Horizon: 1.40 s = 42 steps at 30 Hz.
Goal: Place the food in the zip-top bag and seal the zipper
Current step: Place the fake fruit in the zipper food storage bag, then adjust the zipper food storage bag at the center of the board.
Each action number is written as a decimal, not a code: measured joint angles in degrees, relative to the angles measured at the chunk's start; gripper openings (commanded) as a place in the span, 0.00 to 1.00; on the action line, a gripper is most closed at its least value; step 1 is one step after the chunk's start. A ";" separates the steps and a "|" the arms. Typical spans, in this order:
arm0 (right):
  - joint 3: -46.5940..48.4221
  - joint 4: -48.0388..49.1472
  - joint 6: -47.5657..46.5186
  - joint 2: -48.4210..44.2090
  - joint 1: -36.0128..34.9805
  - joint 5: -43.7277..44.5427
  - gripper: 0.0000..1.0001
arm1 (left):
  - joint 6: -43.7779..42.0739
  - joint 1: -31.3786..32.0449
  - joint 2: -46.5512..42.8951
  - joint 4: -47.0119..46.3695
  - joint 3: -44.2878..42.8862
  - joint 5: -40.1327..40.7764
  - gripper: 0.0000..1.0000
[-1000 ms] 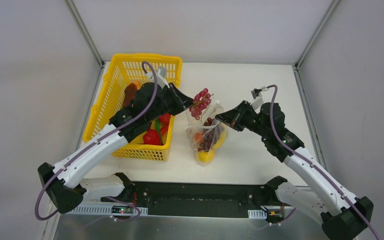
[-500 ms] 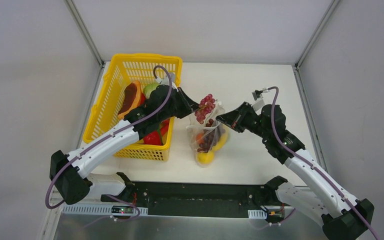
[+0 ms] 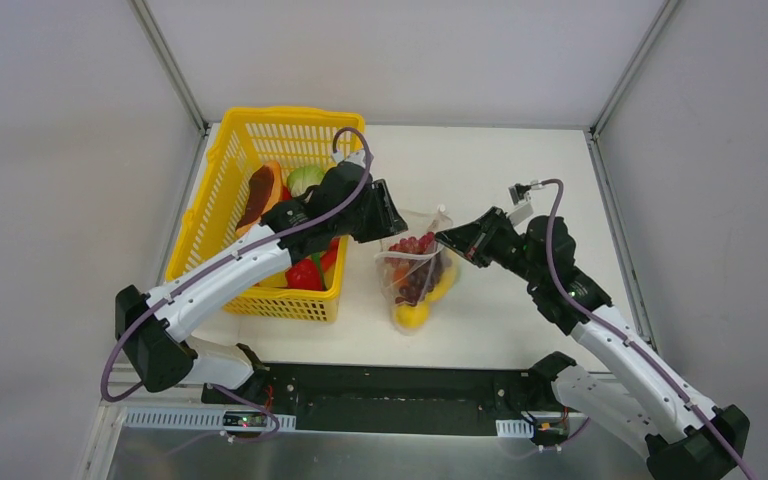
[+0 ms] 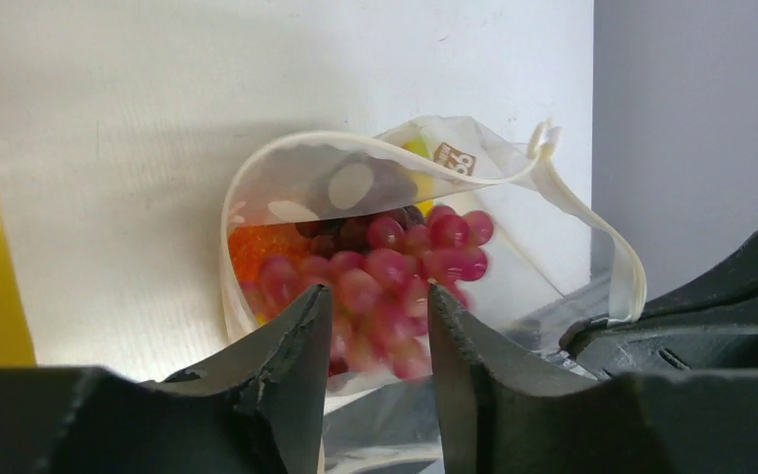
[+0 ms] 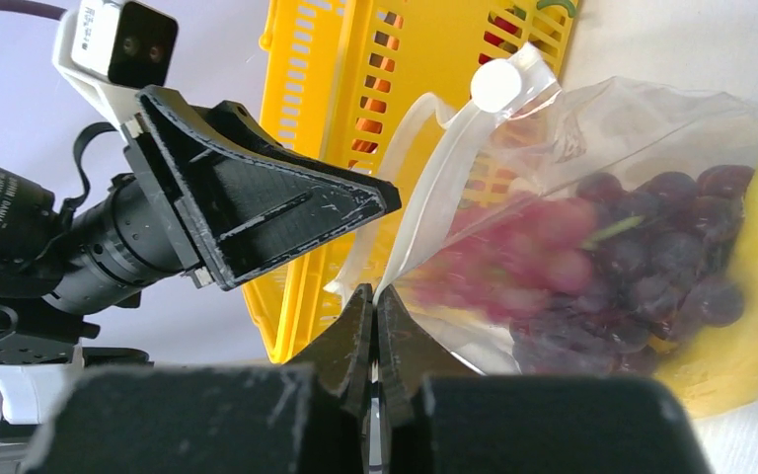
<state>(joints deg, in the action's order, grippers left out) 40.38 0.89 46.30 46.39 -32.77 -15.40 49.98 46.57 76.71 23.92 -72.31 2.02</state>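
The zip-top bag (image 3: 425, 228) stands on the table (image 3: 520, 180) just beside the yellow basket (image 3: 222, 170), on the side of the basket that faces the right arm. Its mouth is open and turned away from the arm bases.

The right gripper (image 5: 375, 296) has its fingers pressed together and pinches the bag at the mouth edge, on the side far from the basket. This holds the mouth up and wide. The left gripper (image 4: 377, 296) hangs over the mouth, between the basket and the right gripper. Its fingers are spread and nothing is between them. Through the gap a bunch of red grapes (image 4: 395, 262) shows inside the bag, a little blurred.

Some food is already packed. Next to the red grapes the bag holds a darker purple bunch (image 5: 671, 247), a yellow piece (image 3: 412, 313) and an orange piece (image 4: 257, 247).

The work is not finished, as far as one can judge. Inside the basket there are more pieces: a red one (image 3: 305, 273), a green one (image 3: 305, 180) and a brown and orange one (image 3: 260, 195). These probably have to go to the bag too. The zipper (image 5: 441, 183) is fully apart, so the sealing is not yet begun. It seems the task is somewhere near the middle.
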 measured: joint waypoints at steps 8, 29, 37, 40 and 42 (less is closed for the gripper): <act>-1.05 0.55 -0.07 -1.42 0.00 0.94 0.00 | -5.95 2.03 2.03 6.56 -8.31 0.39 0.63; -6.34 3.41 -3.96 -9.49 0.00 -0.07 0.00 | -16.57 3.39 4.52 16.15 -11.78 4.59 0.69; -6.45 3.37 -4.61 -10.97 0.00 -0.50 0.00 | -16.55 3.39 11.41 14.97 -13.99 3.85 0.60; -6.47 3.37 -4.79 -11.15 0.00 -0.50 0.00 | -16.48 3.39 14.14 14.88 -15.85 3.50 0.44; -6.47 3.32 -4.83 -11.15 0.00 -0.48 0.00 | -16.39 3.39 14.80 14.93 -15.85 2.89 0.39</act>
<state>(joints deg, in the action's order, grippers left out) 33.91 4.21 41.47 35.24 -32.77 -15.88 33.58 49.95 91.50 38.85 -88.16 4.91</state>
